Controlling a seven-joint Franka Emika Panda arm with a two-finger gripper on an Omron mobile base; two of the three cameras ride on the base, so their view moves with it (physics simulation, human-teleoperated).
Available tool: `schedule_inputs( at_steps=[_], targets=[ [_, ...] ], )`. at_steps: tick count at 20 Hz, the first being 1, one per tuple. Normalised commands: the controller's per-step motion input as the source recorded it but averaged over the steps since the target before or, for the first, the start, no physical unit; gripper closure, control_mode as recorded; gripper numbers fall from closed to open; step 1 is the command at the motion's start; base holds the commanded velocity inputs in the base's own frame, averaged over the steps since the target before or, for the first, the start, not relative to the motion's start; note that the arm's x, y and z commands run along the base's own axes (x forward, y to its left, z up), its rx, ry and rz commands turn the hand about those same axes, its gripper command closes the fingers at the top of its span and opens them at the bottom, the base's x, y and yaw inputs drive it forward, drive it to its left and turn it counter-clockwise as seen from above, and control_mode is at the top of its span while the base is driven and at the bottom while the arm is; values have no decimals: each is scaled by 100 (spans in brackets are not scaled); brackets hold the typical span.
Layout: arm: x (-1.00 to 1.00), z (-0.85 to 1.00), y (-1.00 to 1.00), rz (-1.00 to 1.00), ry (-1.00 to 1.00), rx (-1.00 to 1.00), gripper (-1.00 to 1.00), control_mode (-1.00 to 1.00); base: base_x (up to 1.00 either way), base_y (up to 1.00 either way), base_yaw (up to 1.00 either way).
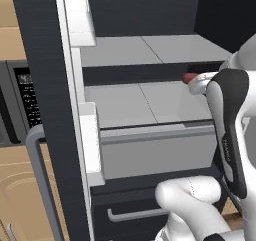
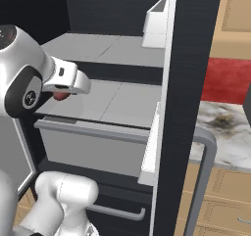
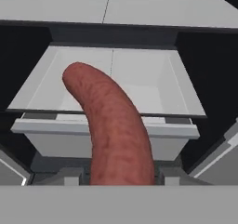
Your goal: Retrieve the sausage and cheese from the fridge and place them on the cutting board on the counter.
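My gripper [image 3: 122, 179] is shut on the sausage [image 3: 111, 125], a curved reddish-brown piece that rises from between the jaws. From the left base view, the sausage's red tip [image 1: 189, 77] pokes out of the gripper [image 1: 199, 83] at the right side of the open fridge [image 1: 150, 105], just above its middle shelf. The right base view has the gripper [image 2: 68, 85] over that same shelf with the sausage [image 2: 60, 96] beneath the hand. Below the hand lies a light grey fridge drawer [image 3: 153, 83]. A strip of marble counter [image 2: 225, 127] lies right of the fridge door. The cheese and cutting board are out of view.
The open black fridge door [image 1: 45, 85] stands on the left with white door bins [image 1: 82, 20] and a grey bar handle [image 1: 42, 175]. The other door [image 2: 188, 59] stands on the right. A lower drawer handle [image 1: 135, 215] sits below. A black wall oven panel [image 1: 25, 100] is far left.
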Motion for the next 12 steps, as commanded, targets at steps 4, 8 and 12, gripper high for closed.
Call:
schedule_inputs(
  at_steps=[4,8,12],
  targets=[
    [-17,-3,0,0,0,0,100,100,-70,0,0],
    [0,0,0,0,0,0,100,100,-100,-13,-6],
    [0,0,0,0,0,0,100,100,-100,-36,-23]
  ],
)
